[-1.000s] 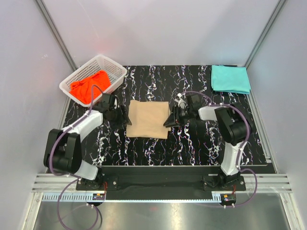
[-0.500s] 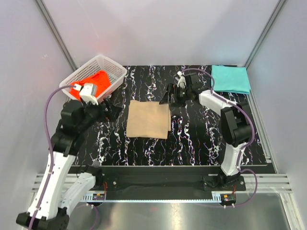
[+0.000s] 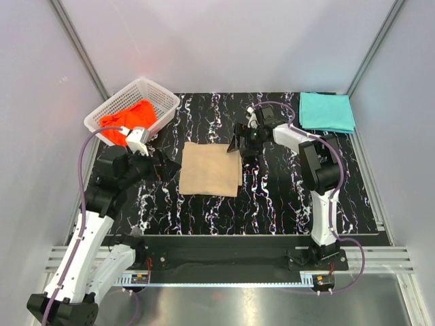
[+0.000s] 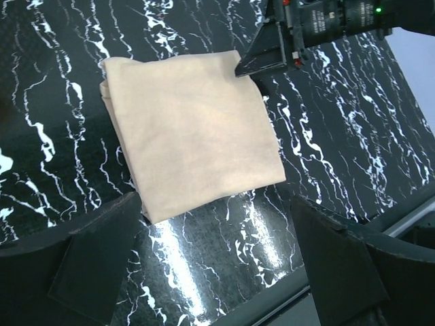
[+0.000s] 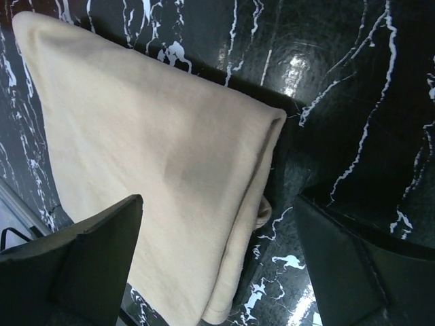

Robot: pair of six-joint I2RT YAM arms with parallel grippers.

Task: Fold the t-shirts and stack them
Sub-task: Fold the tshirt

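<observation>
**Black marble table (image 3: 272, 204): one shirt folded, stack not yet built**

Out on the dark veined top, the left gripper (image 3: 165, 165) hangs high with its jaws spread wide and nothing in them, just off the near-left edge of the tan t-shirt (image 3: 210, 168). The right gripper (image 3: 239, 144) is spread too, straddling that shirt's far-right corner without pinching it.

The tan shirt lies as a neat folded square mid-table. The teal t-shirt (image 3: 326, 112) rests folded flat in the far right corner, well apart. The orange-red t-shirt (image 3: 126, 119) is bunched up in the white basket (image 3: 161, 92) at the far left corner.

So by my read, one fold is done, the stacking is still to come, and the orange one hasn't been touched.

Against half a second ago, the left arm has stayed high near the basket, the right has barely shifted, and the tan shirt has stayed put
</observation>
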